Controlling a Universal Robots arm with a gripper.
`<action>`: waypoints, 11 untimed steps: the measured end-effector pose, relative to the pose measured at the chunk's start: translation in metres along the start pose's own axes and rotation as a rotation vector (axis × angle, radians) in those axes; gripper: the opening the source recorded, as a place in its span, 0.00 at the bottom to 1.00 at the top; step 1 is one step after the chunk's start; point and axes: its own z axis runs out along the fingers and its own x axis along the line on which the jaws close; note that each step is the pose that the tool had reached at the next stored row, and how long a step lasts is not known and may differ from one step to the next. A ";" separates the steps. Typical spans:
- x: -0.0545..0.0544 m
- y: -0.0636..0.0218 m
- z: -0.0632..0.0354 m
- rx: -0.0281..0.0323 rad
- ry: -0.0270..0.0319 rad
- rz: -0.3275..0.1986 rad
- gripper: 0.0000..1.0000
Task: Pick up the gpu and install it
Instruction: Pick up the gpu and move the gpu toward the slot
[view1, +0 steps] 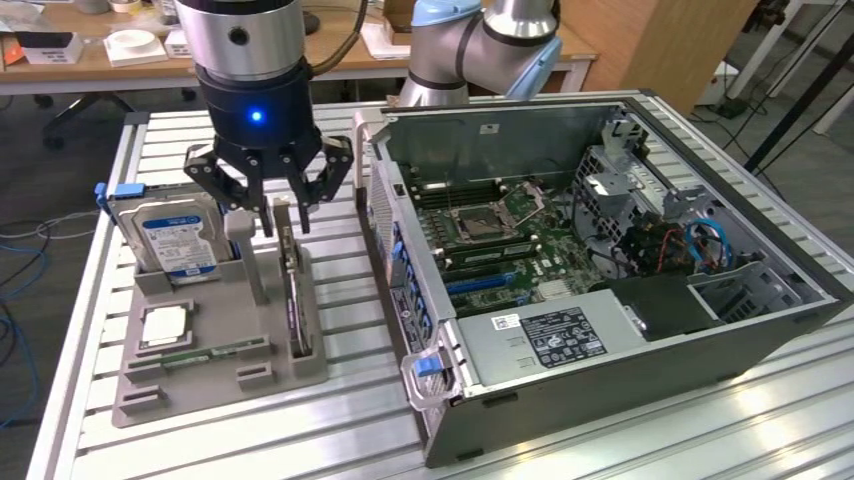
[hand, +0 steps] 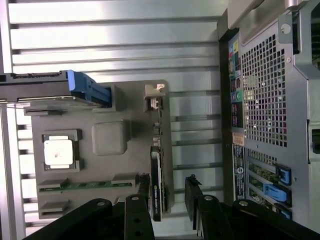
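Observation:
The gpu (view1: 294, 300) is a thin dark card standing on edge in a slot of the grey holder tray (view1: 214, 385), with its silver bracket at the far end. My gripper (view1: 276, 222) hangs right above the card's middle, open. Its black fingers (view1: 246, 212) come down on either side of the card's top edge. In the wrist view the gpu (hand: 156, 175) lies between the two fingers of the gripper (hand: 167, 192), close to one finger (hand: 142, 192), with a gap to the other. Nothing is gripped.
On the same tray stand a hard drive (view1: 174, 240) with a blue-white label, a processor (view1: 163, 325) and a green memory stick (view1: 214, 350). The open computer case (view1: 601, 250) lies at the exterior view's right, motherboard exposed. All of it rests on a slatted aluminium table (view1: 667, 440).

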 end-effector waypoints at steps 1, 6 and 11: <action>0.000 -0.0002 0.0007 0.0000 0.0000 0.000 0.42; 0.000 -0.0011 0.0046 -0.0002 -0.0001 0.000 0.42; 0.000 -0.0022 0.0092 0.0000 0.0000 0.000 0.42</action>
